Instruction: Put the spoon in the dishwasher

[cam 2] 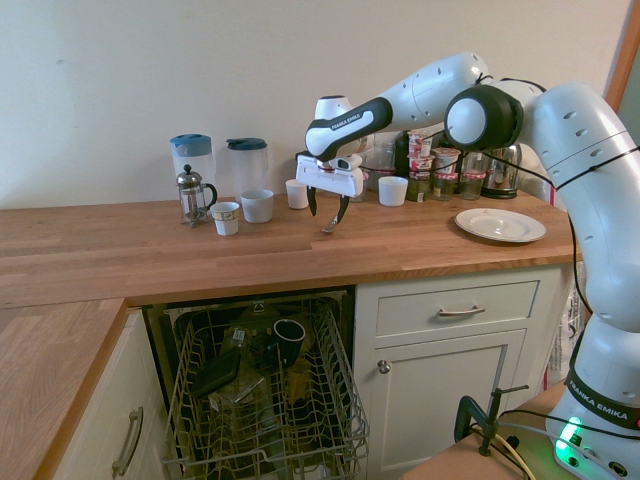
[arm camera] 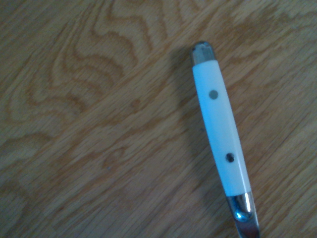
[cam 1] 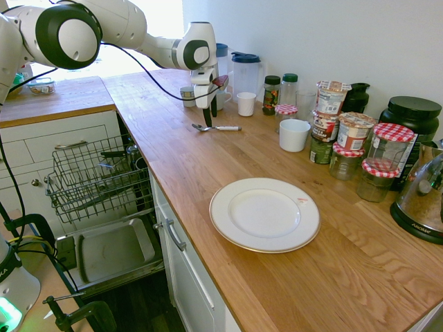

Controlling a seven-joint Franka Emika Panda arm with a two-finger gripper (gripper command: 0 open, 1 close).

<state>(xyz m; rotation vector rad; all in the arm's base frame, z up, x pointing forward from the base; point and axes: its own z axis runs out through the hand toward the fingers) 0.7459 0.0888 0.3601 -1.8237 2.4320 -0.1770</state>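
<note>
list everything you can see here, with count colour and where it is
spoon: 1, silver with a white handle, flat on the worktop below the gripper
dishwasher: 1, door down, grey rack pulled out, under the worktop
black mug: 1, in the rack
plate: 1, white, front of the worktop
cups: 4, white, along the wall side
jugs: 2, clear with blue lids, by the wall
french press: 1, glass, beside the jugs
jars and tubs: mixed cluster, count unclear, by the wall
kettle: 1, steel, past the jars
worktop: 1, wooden
gripper: 1, dark fingers, open, over the spoon
</note>
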